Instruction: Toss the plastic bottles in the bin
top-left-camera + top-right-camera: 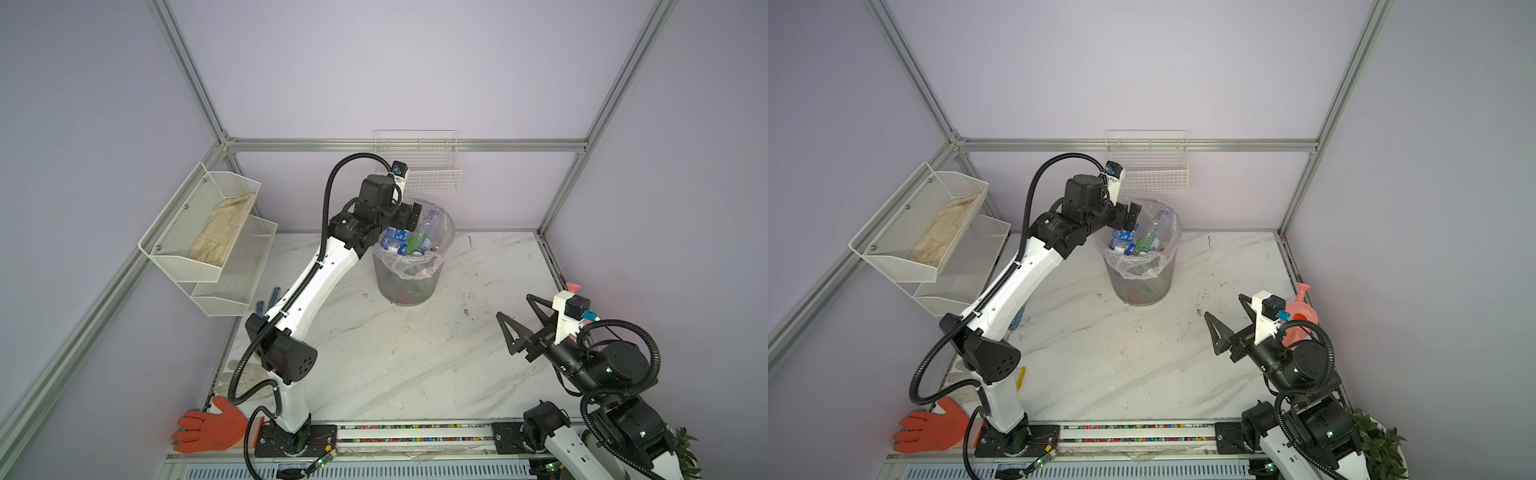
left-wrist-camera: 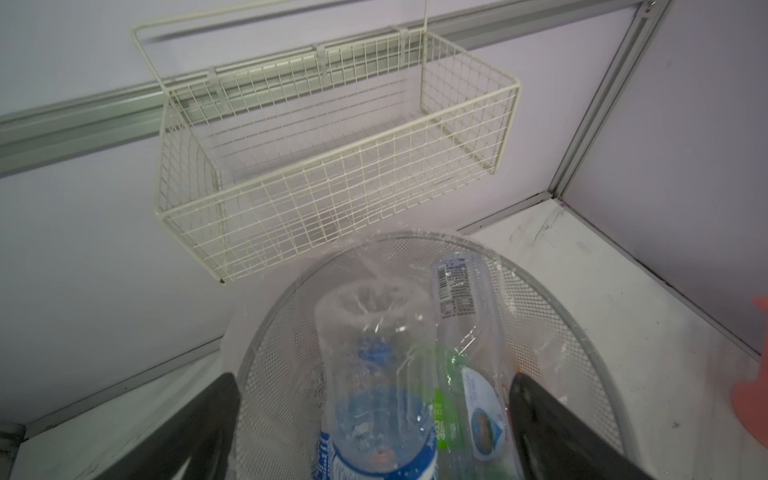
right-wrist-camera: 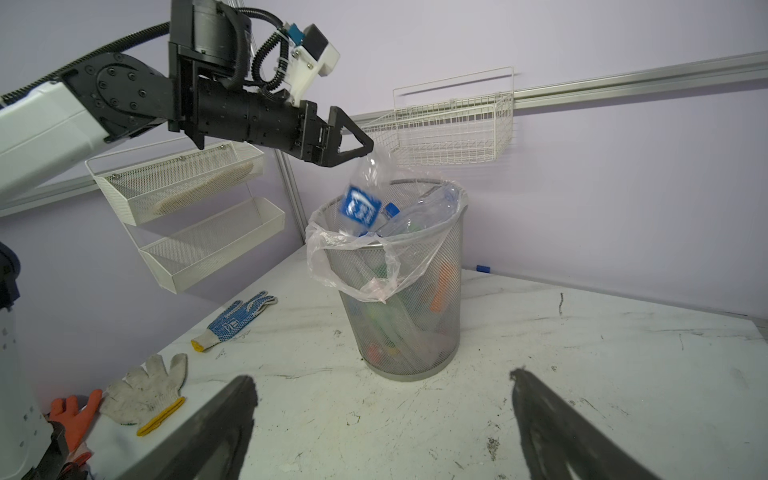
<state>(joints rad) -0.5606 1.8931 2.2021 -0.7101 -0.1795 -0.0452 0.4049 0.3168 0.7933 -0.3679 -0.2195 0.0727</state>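
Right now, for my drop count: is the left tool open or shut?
Open: the left tool holds its fingers wide of the blue-labelled bottle, tipped base-up into the bin.

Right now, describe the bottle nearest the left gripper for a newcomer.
Find the grey mesh bin by the back wall. Under the open left gripper, a clear blue-labelled bottle tilts over its mouth. Unlike the bottles piled inside, it stands highest.
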